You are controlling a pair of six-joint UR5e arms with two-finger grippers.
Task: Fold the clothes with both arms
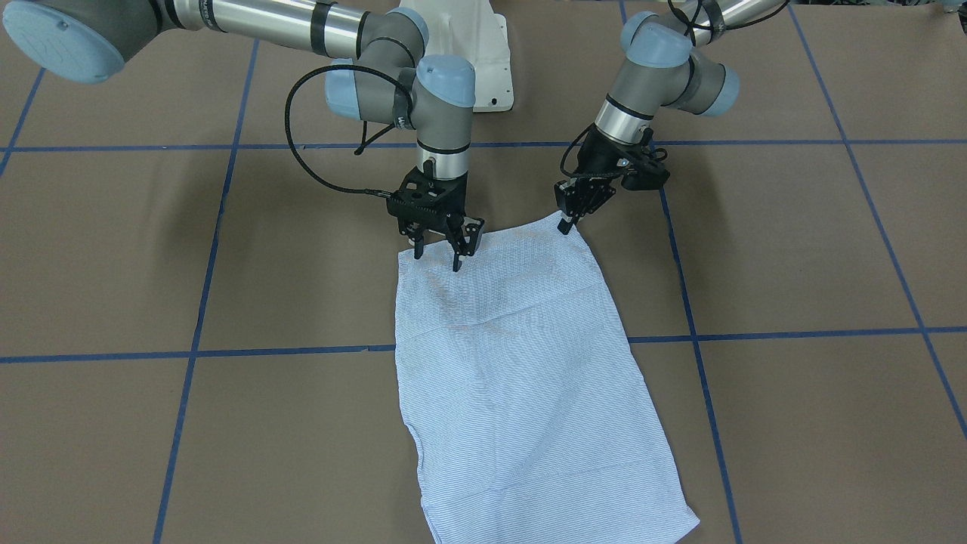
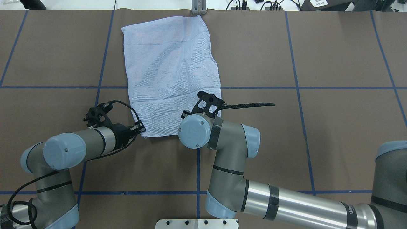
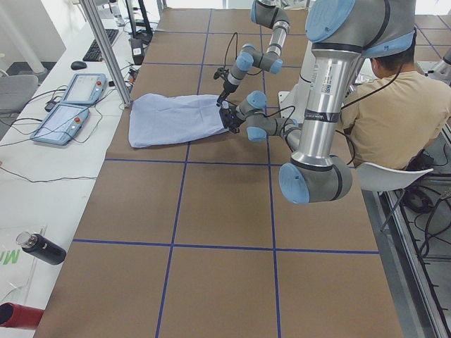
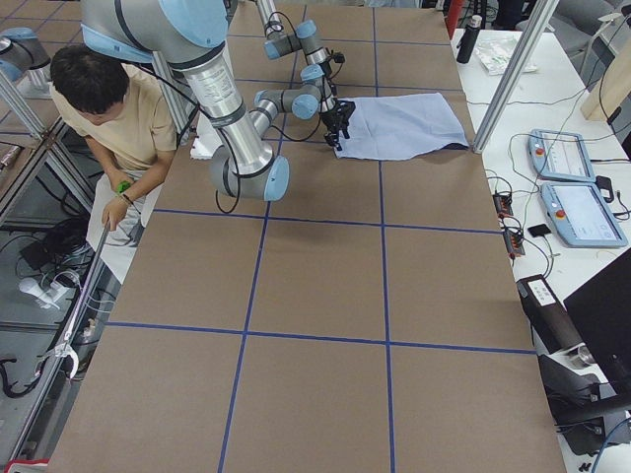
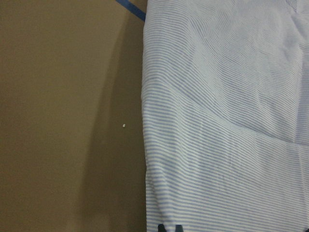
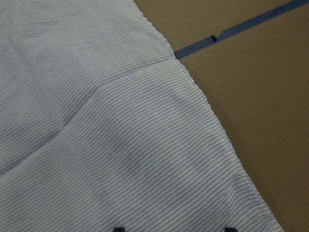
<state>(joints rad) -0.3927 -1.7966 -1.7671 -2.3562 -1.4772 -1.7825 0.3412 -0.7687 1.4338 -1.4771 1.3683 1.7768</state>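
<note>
The striped shirt (image 1: 521, 378) lies flat on the brown table (image 1: 793, 249), already folded to a long rectangle with one short edge toward the robot. At that edge the left gripper (image 1: 566, 221) seems to pinch one corner, jaws together, while the right gripper (image 1: 438, 255) stands over the other corner, jaws spread. The step is probably taking hold for the next fold, so the right one must first close on its corner.

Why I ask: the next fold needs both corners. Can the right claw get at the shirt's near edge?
Probably yes: the right claw hangs open over the edge of the shirt nearest the robot, nothing between them; the left claw sits at the other corner.
</note>
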